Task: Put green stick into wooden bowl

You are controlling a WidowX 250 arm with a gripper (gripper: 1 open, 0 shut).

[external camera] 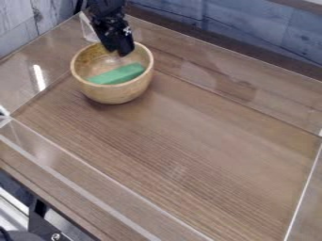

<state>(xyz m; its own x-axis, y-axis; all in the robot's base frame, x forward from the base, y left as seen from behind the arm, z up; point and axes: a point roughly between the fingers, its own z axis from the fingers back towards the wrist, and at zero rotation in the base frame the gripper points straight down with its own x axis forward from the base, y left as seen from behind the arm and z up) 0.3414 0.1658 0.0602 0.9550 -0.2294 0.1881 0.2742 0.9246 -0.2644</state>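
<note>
Camera: green stick [120, 73] inside wooden bowl [90, 89]; tabletop [189, 141] beyond.

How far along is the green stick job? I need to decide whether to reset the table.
Done: the green stick lies inside the wooden bowl, free of the claw. In hand: nothing; the claw sits over the bowl's far rim, not gripping the stick. Left: only clearing the arm away, as far as this view shows.
</note>
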